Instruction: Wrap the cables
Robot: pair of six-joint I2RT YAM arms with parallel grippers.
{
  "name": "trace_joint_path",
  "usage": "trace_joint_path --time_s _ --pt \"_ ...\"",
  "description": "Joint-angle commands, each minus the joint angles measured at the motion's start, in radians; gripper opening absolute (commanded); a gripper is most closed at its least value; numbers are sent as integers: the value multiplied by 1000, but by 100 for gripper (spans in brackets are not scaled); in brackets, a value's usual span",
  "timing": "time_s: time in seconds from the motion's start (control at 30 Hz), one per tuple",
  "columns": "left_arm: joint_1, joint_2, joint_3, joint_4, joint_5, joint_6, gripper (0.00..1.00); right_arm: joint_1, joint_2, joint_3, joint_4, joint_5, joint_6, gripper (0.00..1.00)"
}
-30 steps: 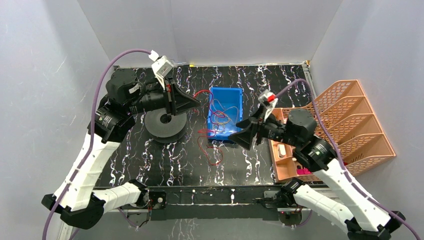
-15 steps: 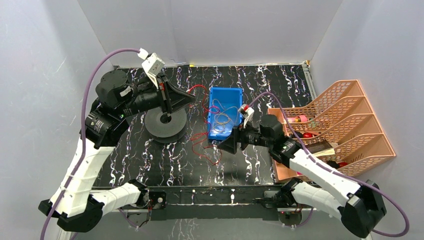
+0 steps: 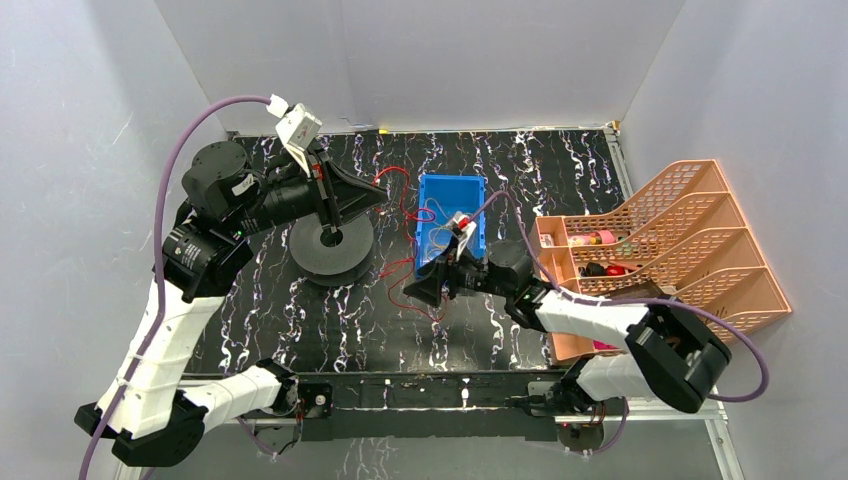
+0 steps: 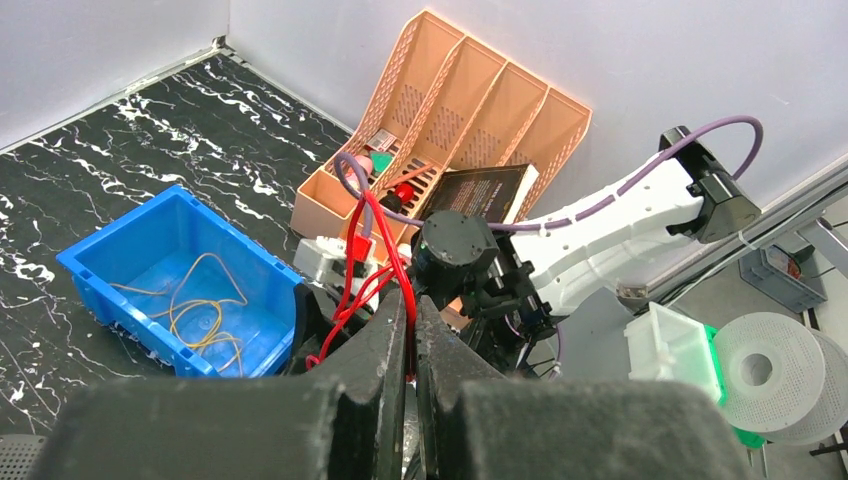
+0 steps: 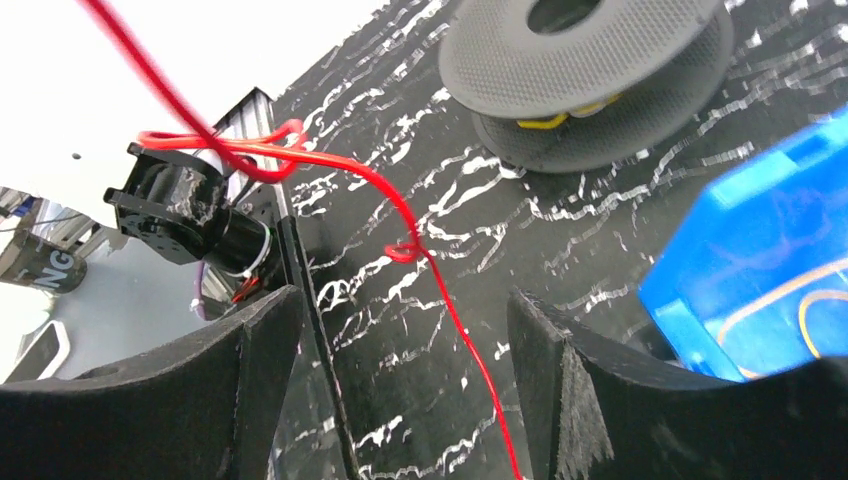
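My left gripper (image 3: 381,194) is shut on the red cable (image 3: 404,205) and holds it raised above the black spool (image 3: 330,246). In the left wrist view the red cable (image 4: 386,232) runs up out of the shut jaws of the left gripper (image 4: 412,305). The cable hangs down past the blue bin (image 3: 452,180) to loops on the table. My right gripper (image 3: 411,292) is open and low in front of the bin. In the right wrist view the red cable (image 5: 443,295) passes between the spread fingers of the right gripper (image 5: 400,335), untouched. Yellow and pale cables (image 4: 200,310) lie in the bin.
An orange slotted organizer (image 3: 690,250) with small items stands at the right edge. The spool (image 5: 590,50) holds a bit of yellow cable. White walls close in the back and both sides. The table's near edge rail (image 3: 430,385) lies below the red loops.
My right arm has swung left and down from beside the bin to the red loops in front of it. My left gripper has drawn back slightly left with the red cable.
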Motion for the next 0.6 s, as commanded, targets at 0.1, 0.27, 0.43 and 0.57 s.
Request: trace_joint_path --time_s 0.1,0.27,0.43,0.57 --pt "-3 -20 36 4 12 -15 0 78 96 14 389 106 -105 80" --pt "-4 -23 37 4 16 -18 0 83 156 12 505 117 -98 74" --pt "-3 -25 39 3 15 -18 0 82 208 32 549 109 -72 56" --pt "-3 -33 42 1 2 -13 0 83 202 29 550 122 -72 23"
